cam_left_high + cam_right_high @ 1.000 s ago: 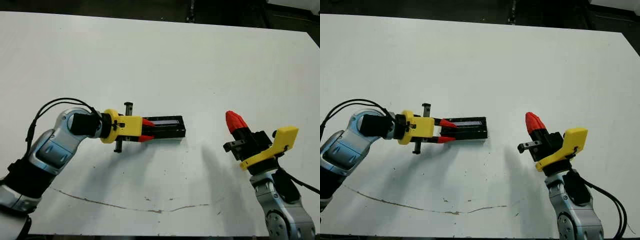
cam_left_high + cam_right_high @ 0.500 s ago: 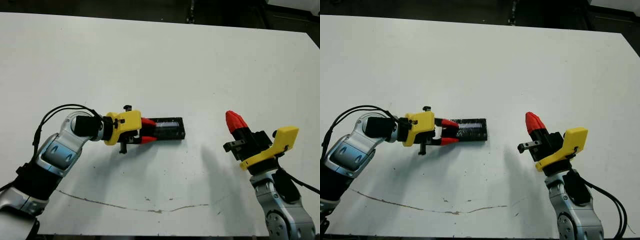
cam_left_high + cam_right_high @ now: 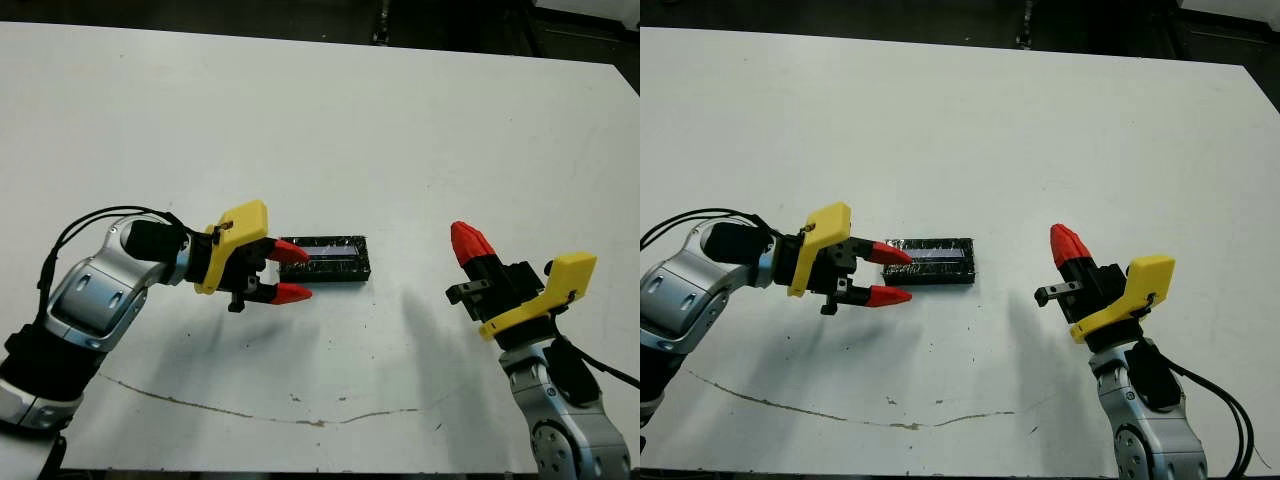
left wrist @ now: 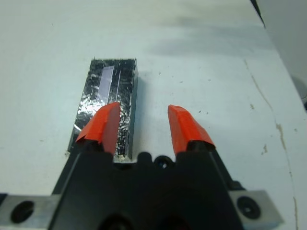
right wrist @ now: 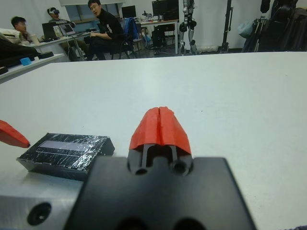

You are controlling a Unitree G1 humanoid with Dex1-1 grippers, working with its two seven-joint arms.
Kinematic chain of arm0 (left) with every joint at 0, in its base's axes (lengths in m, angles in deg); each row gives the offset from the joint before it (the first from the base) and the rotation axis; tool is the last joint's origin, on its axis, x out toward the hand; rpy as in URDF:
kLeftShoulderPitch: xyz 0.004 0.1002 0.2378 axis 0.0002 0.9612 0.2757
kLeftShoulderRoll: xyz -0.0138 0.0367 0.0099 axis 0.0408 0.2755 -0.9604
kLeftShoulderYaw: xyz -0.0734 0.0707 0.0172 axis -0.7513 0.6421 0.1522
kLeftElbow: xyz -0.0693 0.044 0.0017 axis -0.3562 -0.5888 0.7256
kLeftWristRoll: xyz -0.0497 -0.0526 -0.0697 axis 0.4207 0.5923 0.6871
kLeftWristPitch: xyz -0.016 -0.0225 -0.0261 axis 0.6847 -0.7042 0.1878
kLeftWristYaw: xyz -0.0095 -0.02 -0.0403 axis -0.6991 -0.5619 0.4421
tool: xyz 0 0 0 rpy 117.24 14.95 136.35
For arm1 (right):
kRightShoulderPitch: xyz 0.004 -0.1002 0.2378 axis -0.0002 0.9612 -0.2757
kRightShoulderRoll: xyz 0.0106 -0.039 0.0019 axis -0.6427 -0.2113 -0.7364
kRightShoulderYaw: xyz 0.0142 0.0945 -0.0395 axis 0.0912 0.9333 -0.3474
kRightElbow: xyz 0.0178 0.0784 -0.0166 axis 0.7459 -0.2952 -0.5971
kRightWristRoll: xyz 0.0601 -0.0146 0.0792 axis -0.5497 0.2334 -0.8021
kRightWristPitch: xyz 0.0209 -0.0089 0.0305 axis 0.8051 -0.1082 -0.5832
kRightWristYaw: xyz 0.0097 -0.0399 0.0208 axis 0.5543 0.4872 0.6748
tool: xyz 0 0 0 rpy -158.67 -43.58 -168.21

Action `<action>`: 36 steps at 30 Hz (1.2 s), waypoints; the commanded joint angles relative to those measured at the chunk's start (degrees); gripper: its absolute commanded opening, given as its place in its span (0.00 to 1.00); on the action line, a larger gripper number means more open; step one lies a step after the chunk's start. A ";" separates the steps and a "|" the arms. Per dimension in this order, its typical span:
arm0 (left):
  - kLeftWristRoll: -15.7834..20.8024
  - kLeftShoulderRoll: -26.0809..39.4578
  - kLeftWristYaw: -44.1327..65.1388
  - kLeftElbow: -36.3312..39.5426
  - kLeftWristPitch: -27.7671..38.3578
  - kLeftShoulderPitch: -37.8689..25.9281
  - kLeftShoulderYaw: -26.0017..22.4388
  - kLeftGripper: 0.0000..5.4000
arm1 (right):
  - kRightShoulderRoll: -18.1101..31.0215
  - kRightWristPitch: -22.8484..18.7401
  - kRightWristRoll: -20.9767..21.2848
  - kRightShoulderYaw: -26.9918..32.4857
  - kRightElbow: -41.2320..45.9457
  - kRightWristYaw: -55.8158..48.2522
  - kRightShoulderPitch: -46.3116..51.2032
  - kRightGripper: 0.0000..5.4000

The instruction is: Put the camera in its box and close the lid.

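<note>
Since one second ago, my left gripper (image 3: 290,272) has pulled back off the lid (image 3: 328,257) and now stands spread apart, empty. Head view: lid lies black and closed mid-table (image 3: 320,120). Left wrist view: one fingertip (image 4: 103,125) overlaps the lid's near end. Right wrist view: my right gripper (image 5: 160,125) is pressed closed, empty.

- left gripper (image 3: 287,272): two red cone-tipped fingers (image 3: 290,293), black body, yellow housing plate on top
- left arm (image 3: 95,300): silver-grey shell segments, black wrist collar, black cable looping above the forearm
- right gripper (image 3: 470,241): red tips, black body, yellow bracket behind
- right arm (image 3: 565,425): grey rounded casing, black cable on the outer side
- black wrist block with screw holes in the corners
</note>
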 commanded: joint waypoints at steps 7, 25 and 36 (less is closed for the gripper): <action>8.00 -4.66 -8.63 2.93 0.10 4.91 -10.56 0.32 | 0.35 0.47 0.04 0.51 -0.50 -0.28 0.73 0.00; 3.05 -26.65 -42.49 8.23 29.29 25.75 -25.18 0.00 | -0.31 0.46 0.23 0.78 -0.43 0.96 -0.24 0.00; -7.10 -31.16 -48.59 -1.19 45.23 33.22 -19.52 0.00 | -0.86 0.27 0.21 1.31 -0.31 2.52 -0.81 0.00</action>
